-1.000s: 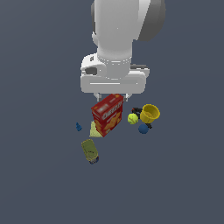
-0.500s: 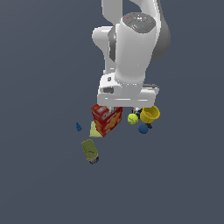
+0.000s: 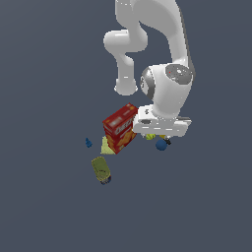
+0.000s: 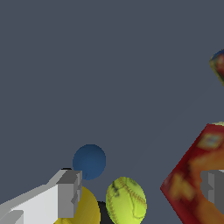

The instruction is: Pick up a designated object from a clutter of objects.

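The dark blue ball (image 3: 161,144) lies on the floor just below my gripper (image 3: 160,134) in the exterior view. In the wrist view the blue ball (image 4: 89,161) sits apart from the yellow-green ball (image 4: 126,200) and next to the yellow cup (image 4: 87,211). My gripper (image 4: 141,189) is open and empty, with one finger (image 4: 68,192) over the cup and the other finger (image 4: 214,186) over the red cracker box (image 4: 194,179). The blue ball is outside the gap between the fingers. The red cracker box (image 3: 120,128) stands to the exterior view's left of my hand.
An olive can (image 3: 101,170) lies toward the exterior view's lower left, and its end shows in the wrist view (image 4: 218,65). A tiny blue piece (image 3: 88,143) and a flat yellowish item (image 3: 107,146) lie beside the box. The yellow-green ball (image 3: 150,136) peeks from under my hand.
The arm has swung toward the exterior view's right and come down over the balls and cup. My hand now hides the yellow cup in the exterior view.
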{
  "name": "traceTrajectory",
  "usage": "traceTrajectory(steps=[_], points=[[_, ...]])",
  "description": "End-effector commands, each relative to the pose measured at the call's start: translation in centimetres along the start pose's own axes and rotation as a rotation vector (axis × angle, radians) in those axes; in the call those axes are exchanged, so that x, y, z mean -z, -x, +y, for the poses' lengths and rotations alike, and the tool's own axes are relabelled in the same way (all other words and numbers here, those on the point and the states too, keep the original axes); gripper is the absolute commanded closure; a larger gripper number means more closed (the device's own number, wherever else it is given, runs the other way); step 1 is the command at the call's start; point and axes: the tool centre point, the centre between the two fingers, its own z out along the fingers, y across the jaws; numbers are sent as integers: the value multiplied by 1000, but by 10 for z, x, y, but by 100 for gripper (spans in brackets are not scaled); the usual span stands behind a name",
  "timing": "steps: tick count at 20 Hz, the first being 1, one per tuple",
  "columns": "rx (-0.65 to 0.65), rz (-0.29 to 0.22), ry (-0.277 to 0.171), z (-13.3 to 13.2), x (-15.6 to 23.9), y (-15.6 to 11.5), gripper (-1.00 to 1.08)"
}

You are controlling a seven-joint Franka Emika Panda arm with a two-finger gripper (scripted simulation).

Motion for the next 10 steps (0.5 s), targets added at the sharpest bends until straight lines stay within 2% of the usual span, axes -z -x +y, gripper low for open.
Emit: traceTrajectory(steps=[1,10], points=[[-17,0,-6,-17,-21,9,-92],[-50,-4,-20,-52,-66,33,-92]])
